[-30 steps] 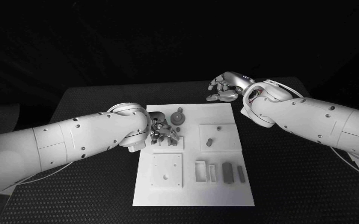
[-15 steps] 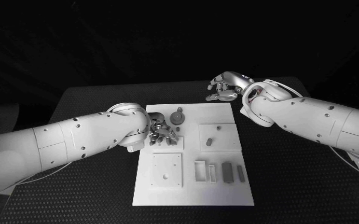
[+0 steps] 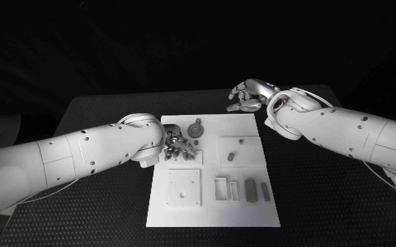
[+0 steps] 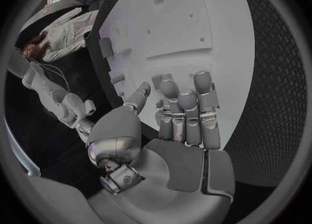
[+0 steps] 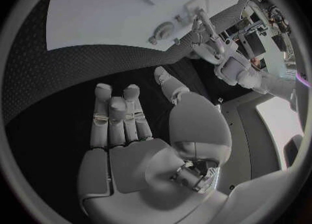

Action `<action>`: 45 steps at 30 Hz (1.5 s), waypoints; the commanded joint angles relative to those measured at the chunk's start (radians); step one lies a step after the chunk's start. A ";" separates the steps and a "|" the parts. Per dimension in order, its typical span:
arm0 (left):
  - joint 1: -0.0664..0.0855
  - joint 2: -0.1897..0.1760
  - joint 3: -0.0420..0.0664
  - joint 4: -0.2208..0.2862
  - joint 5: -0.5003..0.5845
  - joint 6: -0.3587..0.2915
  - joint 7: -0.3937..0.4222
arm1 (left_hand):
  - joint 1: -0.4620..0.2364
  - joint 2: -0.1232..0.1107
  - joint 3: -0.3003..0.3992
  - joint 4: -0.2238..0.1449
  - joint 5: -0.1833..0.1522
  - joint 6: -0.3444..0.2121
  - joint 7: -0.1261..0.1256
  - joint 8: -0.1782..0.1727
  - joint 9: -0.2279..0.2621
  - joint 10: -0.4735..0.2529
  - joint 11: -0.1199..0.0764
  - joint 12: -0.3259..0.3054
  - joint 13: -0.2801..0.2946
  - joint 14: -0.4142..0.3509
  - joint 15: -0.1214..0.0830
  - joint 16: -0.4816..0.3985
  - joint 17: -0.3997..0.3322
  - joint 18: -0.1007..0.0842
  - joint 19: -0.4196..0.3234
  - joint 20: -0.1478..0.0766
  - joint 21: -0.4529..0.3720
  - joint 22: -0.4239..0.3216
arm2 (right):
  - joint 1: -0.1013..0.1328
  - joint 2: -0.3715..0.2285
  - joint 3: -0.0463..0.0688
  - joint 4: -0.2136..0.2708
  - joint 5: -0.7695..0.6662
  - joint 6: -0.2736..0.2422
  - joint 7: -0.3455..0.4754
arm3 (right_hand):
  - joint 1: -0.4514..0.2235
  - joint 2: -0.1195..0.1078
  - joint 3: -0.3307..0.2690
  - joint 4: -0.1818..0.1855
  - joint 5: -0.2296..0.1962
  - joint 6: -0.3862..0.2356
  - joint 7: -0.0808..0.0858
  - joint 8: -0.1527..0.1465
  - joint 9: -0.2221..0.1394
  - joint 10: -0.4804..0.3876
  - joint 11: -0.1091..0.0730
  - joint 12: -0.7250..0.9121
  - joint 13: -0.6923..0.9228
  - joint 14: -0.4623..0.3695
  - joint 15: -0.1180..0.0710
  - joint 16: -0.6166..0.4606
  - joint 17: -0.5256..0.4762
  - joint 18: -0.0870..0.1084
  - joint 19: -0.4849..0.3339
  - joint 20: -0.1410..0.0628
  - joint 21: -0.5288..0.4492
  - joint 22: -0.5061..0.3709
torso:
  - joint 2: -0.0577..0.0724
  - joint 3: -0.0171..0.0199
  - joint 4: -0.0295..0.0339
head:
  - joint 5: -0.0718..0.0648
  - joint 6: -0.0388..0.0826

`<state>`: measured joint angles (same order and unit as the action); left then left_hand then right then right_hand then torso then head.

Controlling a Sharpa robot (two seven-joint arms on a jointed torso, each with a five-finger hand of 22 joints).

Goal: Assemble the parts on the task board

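1. Left hand [image 3: 177,142] sits over the left-middle of the task board [image 3: 213,212], fingers curled down onto a small raised square block there; whether it actually pinches a part can't be told. In the left wrist view the left hand [image 4: 174,120] has its fingers [image 4: 203,86] bent and close together, tips near the board surface, nothing visibly held.
2. Task board lies mid-table, long axis running near-to-far, near end slightly wider in the head view.
3. Parts on it: a round disc-like part [image 3: 196,128] w/ a stub pointing far, just right of the left hand; a small peg [image 3: 231,156] on the right-middle, long axis roughly near-far, tilted a bit; two dark bars [image 3: 250,190] at the near right, side by side, long axes near-far.
4. Other board features: a raised square plate [image 3: 184,187] at near left w/ small holes; a raised square [image 3: 241,143] at right-middle; a narrow rectangular slot frame [image 3: 221,188] left of the bars.
5. Right hand [image 3: 250,95] hovers beyond the far right corner of the board, over the black table [image 3: 99,110], well apart from the parts. Right wrist view: right hand [image 5: 140,130] w/ fingers partly curled, a bit spread, holding nothing.
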<state>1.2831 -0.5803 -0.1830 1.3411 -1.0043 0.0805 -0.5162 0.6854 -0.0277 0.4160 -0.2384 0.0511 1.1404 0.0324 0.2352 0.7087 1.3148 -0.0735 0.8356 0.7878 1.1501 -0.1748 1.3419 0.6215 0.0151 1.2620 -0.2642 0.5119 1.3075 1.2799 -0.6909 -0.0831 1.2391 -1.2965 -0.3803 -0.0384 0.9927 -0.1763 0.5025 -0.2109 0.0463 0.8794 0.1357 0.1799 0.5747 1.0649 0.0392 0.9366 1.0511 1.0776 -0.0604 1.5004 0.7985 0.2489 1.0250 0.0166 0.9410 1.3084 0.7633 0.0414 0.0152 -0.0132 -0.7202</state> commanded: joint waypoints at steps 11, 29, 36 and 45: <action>-0.001 0.007 -0.001 -0.004 0.006 0.021 -0.001 | -0.009 -0.007 0.001 0.012 0.001 -0.006 0.006 -0.005 -0.002 -0.004 -0.001 0.005 0.001 -0.003 -0.003 0.007 -0.003 0.015 0.004 -0.003 0.006 0.021 | 0.000 0.001 0.001 0.001 -0.009 0.011 0.009 | -0.008 0.005 -0.005 0.001 0.003 -0.014 0.019 0.002 -0.001 -0.004 0.002 0.006 -0.001 0.005 -0.005 0.001 -0.001 0.013 0.000 -0.003 -0.006 0.014 | 0.000 0.0004 -0.0001 | -0.002 -0.001; -0.001 0.006 -0.002 -0.005 -0.016 0.070 -0.023 | 0.018 0.002 0.011 -0.002 0.006 -0.011 0.008 -0.008 -0.003 -0.007 0.001 0.011 0.003 -0.006 -0.002 0.015 -0.008 0.014 0.003 -0.003 0.012 0.021 | 0.000 0.001 0.001 0.003 -0.008 0.011 0.009 | -0.010 0.005 -0.005 0.002 0.003 -0.014 0.019 0.002 -0.002 -0.004 0.002 0.007 -0.002 0.005 -0.005 0.002 -0.001 0.013 0.000 -0.003 -0.006 0.014 | 0.000 0.0000 0.0007 | -0.003 -0.004; -0.001 0.007 -0.002 -0.010 -0.023 0.068 -0.027 | 0.011 0.002 0.008 0.002 0.005 -0.015 0.009 -0.011 -0.004 -0.009 0.003 0.011 0.003 -0.008 -0.001 0.016 -0.010 0.013 0.002 -0.002 0.012 0.021 | 0.000 0.001 0.001 0.003 -0.008 0.011 0.009 | -0.010 0.005 -0.005 0.002 0.003 -0.014 0.019 0.002 -0.002 -0.003 0.002 0.007 -0.002 0.005 -0.004 0.002 -0.001 0.013 0.000 -0.003 -0.006 0.014 | 0.000 0.0005 0.0004 | -0.003 -0.003; -0.003 0.014 -0.003 -0.025 -0.019 0.051 -0.021 | -0.002 0.002 0.005 0.014 0.005 -0.023 0.012 -0.017 -0.007 -0.012 0.005 0.013 0.003 -0.010 0.001 0.018 -0.014 0.013 0.000 -0.003 0.012 0.020 | 0.000 0.002 0.001 0.002 -0.008 0.010 0.010 | -0.011 0.005 -0.005 0.003 0.003 -0.015 0.019 0.002 -0.002 -0.003 0.002 0.007 -0.002 0.005 -0.004 0.002 -0.001 0.013 0.000 -0.003 -0.006 0.014 | 0.001 0.0006 -0.0009 | -0.004 -0.003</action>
<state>1.2829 -0.5685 -0.1839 1.3192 -1.0189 0.1283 -0.5379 0.6933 -0.0277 0.4214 -0.2279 0.0511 1.1250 0.0371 0.2236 0.7025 1.3111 -0.0698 0.8424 0.7900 1.1486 -0.1726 1.3553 0.6087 0.0149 1.2601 -0.2622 0.5198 1.3078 1.2799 -0.6897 -0.0831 1.2406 -1.2964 -0.3789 -0.0378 0.9888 -0.1724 0.5025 -0.2110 0.0463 0.8778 0.1345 0.1799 0.5739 1.0649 0.0392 0.9406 1.0503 1.0774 -0.0602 1.5004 0.7987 0.2495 1.0234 0.0182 0.9410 1.3084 0.7633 0.0416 0.0151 -0.0161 -0.7231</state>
